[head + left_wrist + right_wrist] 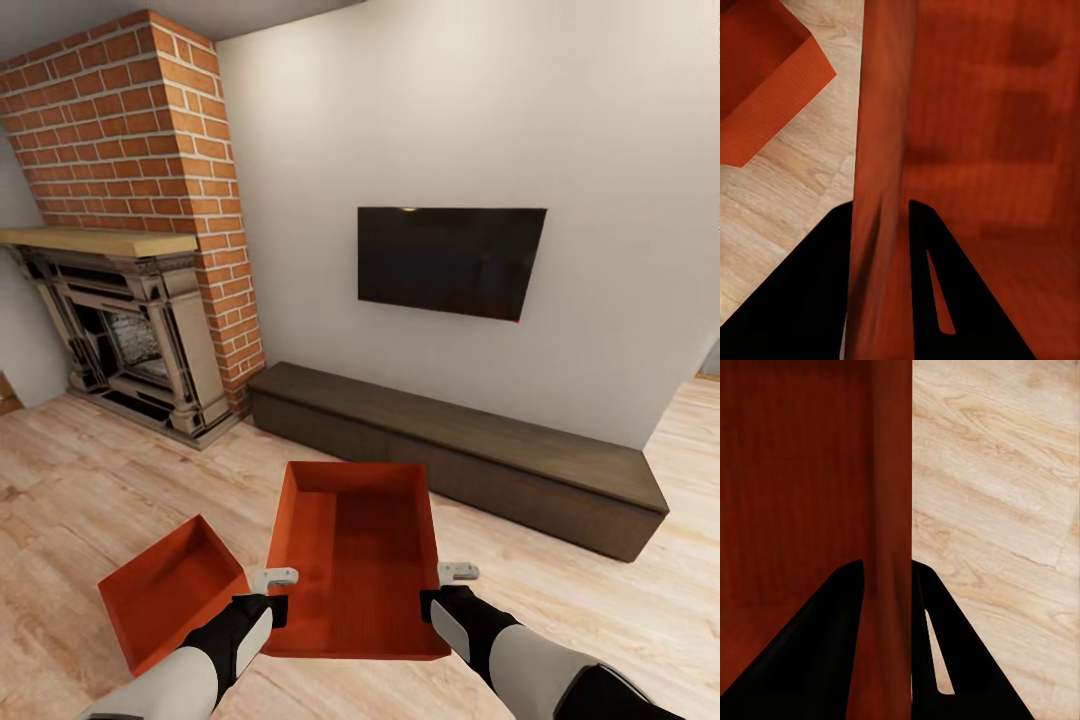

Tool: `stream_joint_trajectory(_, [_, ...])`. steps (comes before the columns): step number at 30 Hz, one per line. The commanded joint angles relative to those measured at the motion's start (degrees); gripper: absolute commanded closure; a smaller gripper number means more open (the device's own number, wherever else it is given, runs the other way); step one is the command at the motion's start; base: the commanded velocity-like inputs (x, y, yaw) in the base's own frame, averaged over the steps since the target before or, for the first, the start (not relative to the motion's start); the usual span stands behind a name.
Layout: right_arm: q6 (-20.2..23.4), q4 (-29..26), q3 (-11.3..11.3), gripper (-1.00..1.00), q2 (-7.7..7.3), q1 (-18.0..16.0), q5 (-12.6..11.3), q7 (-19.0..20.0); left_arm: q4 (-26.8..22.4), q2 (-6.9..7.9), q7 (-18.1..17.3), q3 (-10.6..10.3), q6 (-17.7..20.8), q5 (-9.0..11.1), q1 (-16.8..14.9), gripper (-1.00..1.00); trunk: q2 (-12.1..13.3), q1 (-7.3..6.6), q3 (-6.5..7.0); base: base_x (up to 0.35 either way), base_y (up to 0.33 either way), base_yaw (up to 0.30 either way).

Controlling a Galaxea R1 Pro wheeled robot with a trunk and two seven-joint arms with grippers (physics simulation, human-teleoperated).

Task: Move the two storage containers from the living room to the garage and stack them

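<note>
- Left claw [272,580] and right claw [452,577] each pinch a side wall of the smooth orange-red rectangular held container [358,560].
- Matching second container [170,590] sits tilted on pale wood-plank flooring [90,480].

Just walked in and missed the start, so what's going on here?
The robot is in the living room with one orange-red storage container gripped from both sides. The left gripper straddles its left wall and the right gripper its right wall, one finger inside and one outside each. The second container sits on the wood plank floor beside the robot's left arm, untouched. Nothing has reached the garage yet.
</note>
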Motion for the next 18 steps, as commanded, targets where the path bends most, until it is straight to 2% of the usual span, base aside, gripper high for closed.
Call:
stream_joint_trajectory(1, [-2.47,-0.13,-0.32,1.0,-0.09,-0.1,1.96,-0.61,0.06,0.13,0.86,-0.32,0.51,-0.45,0.04,1.0,-0.12,0.03,-0.03,0.0,0.0,0.0])
stream_joint_trajectory(18, [-2.49,-0.13,-0.32,1.0,-0.09,-0.1,1.95,-0.58,0.06,0.13,0.86,-0.32,0.51,-0.45,0.04,1.0,-0.12,0.03,1.49,0.0,0.0,0.0])
